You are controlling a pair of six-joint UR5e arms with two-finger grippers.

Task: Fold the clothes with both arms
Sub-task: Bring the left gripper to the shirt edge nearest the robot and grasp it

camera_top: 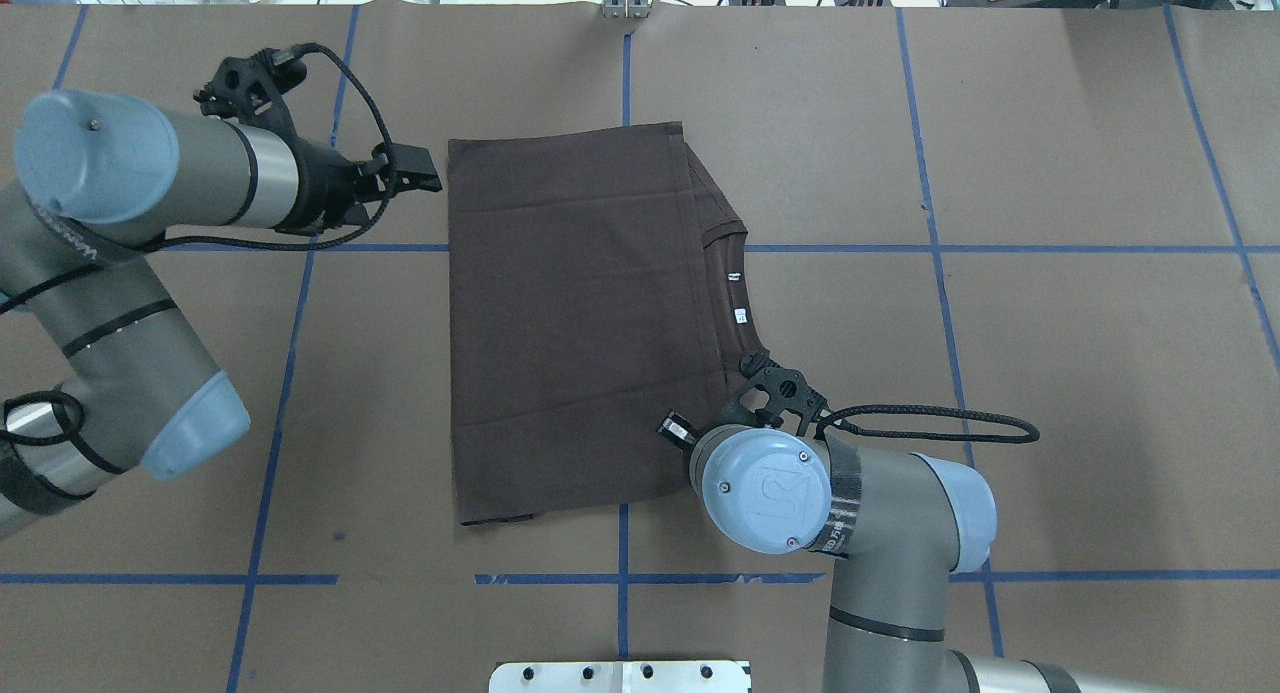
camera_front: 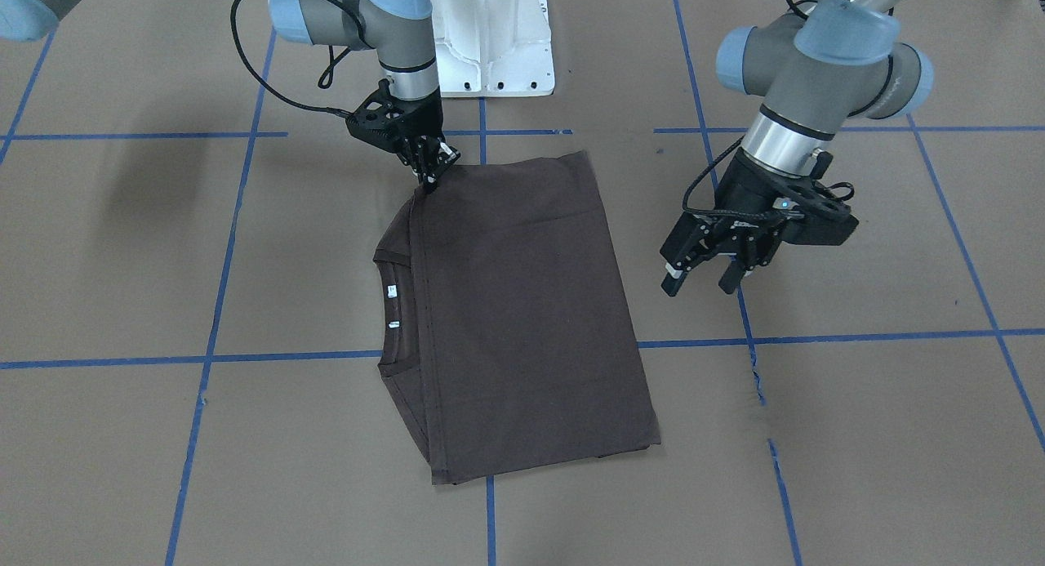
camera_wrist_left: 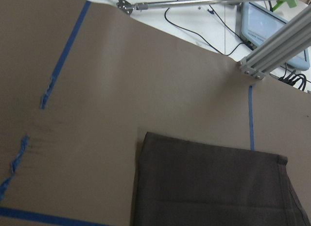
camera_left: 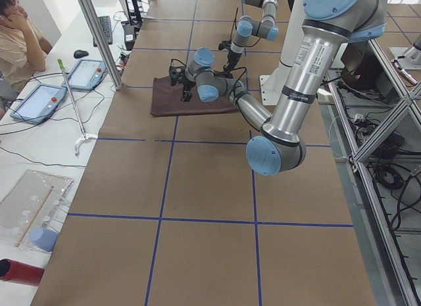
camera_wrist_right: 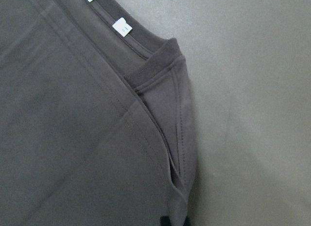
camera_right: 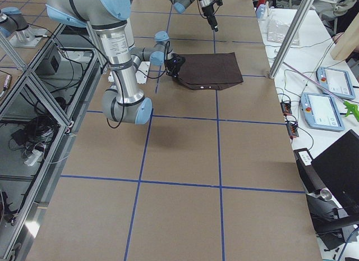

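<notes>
One dark brown T-shirt (camera_front: 522,321), folded, flat on surface (camera_front: 857,435), collar (camera_top: 728,238) to right. Right hand (camera_front: 430,174) clamped on near right corner beside collar. Left hand (camera_front: 700,286) spread apart, clear of cloth, raised just off far left corner

T-shirt (camera_top: 570,313) on the table (camera_top: 1050,373)

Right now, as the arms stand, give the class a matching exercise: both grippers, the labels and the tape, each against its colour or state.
Things:
1. left gripper
2. right gripper
3. labels
4. tape

Colours or states:
A. white
B. open, beside the shirt
C. blue
D. shut on the shirt's corner

Pairs: 1-B, 2-D, 3-A, 4-C
</notes>
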